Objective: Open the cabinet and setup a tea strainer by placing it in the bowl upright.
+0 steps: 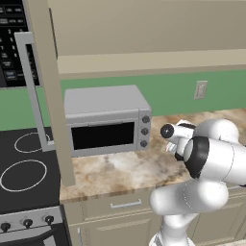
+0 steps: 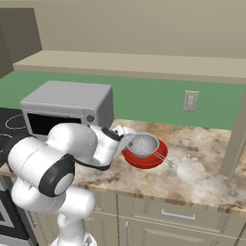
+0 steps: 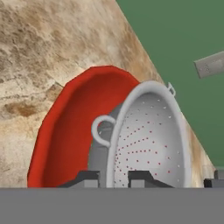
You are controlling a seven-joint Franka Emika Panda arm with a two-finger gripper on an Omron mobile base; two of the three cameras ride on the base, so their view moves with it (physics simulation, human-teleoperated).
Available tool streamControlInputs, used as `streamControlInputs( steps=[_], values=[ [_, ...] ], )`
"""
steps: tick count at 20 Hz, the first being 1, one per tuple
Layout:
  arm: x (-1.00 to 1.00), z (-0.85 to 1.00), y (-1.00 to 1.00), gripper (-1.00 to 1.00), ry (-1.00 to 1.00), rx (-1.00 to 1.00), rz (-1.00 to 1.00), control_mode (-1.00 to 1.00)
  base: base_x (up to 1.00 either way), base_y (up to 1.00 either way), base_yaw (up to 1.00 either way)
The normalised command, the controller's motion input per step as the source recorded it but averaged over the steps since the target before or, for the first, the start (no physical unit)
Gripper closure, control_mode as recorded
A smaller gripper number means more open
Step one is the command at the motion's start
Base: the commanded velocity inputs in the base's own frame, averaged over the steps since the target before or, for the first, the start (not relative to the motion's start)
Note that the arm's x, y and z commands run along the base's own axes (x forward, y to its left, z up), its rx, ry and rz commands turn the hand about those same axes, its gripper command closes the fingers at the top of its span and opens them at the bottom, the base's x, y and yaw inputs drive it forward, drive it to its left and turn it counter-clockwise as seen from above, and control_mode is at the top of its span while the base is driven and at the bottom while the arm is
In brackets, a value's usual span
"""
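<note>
Counter [image 2: 202, 175] of marble carried the red bowl [image 2: 156, 158], and we saw the tea strainer [image 2: 143, 145] just above it, tilted, with the open side turned toward our pincer. Our pincer [image 3: 113, 178] was nearly closed on the strainer's rim, so the bowl lay directly below the held piece.

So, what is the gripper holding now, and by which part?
The gripper holds the tea strainer by its rim, over the red bowl.

bowl [image 2: 153, 159] partly hidden behind tea strainer [image 2: 143, 145]; hand [image 3: 114, 178] cut by bottom edge.
</note>
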Motion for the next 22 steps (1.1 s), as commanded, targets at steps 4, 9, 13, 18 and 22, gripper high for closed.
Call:
streamControlInputs(
  steps=[4, 9, 13, 18, 22],
  values=[
    [0.05, -0.11, 0.06, 1.00, 0.00, 0.00, 0.00, -1.00, 0.00, 0.00, 0.00],
    [0.04, -0.02, 0.02, 1.00, 0.02, 0.00, 0.00, -1.00, 0.00, 0.00, 0.00],
    [0.00, 0.00, 0.04, -1.00, 0.02, 0.00, 0.00, -1.00, 0.00, 0.00, 0.00],
    [0.00, 0.00, 0.01, -1.00, 0.00, 0.00, 0.00, -1.00, 0.00, 0.00, 0.00],
    [0.00, 0.00, 0.00, -1.00, 0.00, 0.00, 0.00, -1.00, 0.00, 0.00, 0.00]
  ],
)
